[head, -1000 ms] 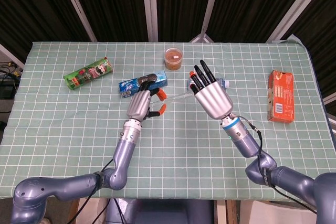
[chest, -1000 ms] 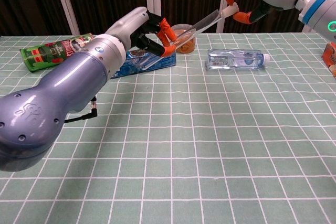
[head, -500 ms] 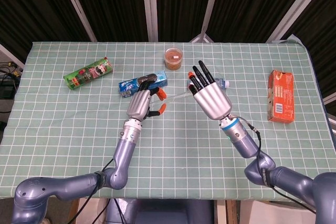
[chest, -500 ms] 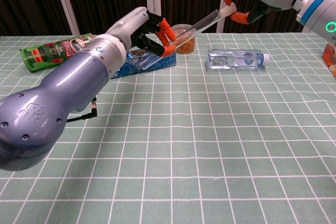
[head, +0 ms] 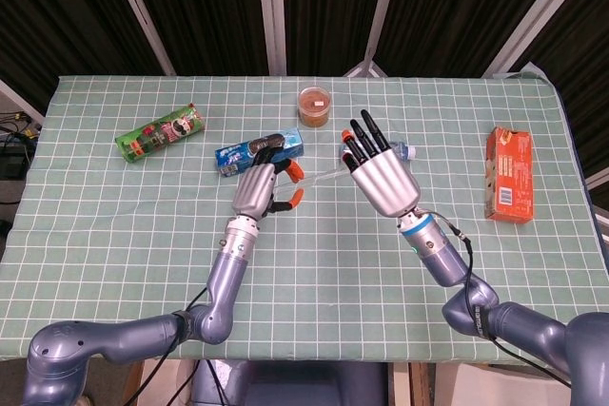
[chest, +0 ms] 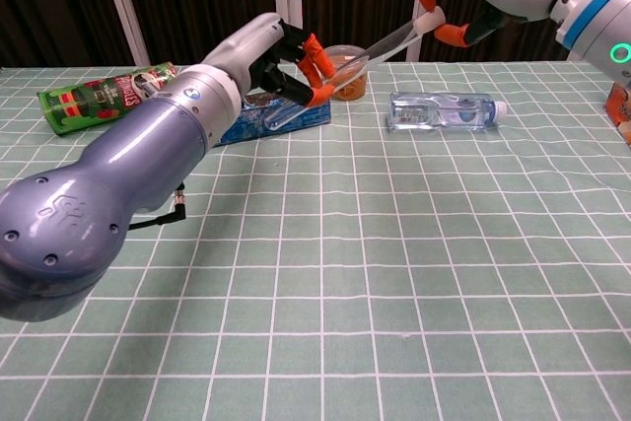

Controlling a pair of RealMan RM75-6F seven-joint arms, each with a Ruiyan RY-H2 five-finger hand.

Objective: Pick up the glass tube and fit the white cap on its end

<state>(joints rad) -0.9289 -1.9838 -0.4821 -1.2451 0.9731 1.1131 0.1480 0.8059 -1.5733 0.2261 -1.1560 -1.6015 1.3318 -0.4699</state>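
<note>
At the upper left of the head view a green snack can [head: 161, 132] lies on its side on the checked green tabletop [head: 114, 225]. Right of it, near the middle, a blue cookie box [head: 240, 152] lies flat. Just below the box the left hand [head: 261, 186] is raised off the cloth, its orange-tipped fingers [chest: 314, 51] curled around the lower end of the glass tube [chest: 347, 64]. The tube slants up to the right across the centre of the chest view, passing in front of a small cup of brown stuff [head: 315, 105] that stands at the upper middle. At the tube's upper end sits the white cap [chest: 428, 21], pinched by the right hand [head: 381, 175], whose other fingers [head: 366, 135] stretch straight and apart. Whether the cap is fully seated on the tube cannot be told. Beyond that hand a clear water bottle [chest: 441, 110] lies on its side. Far right, an orange carton [head: 509, 174] lies flat.
</note>
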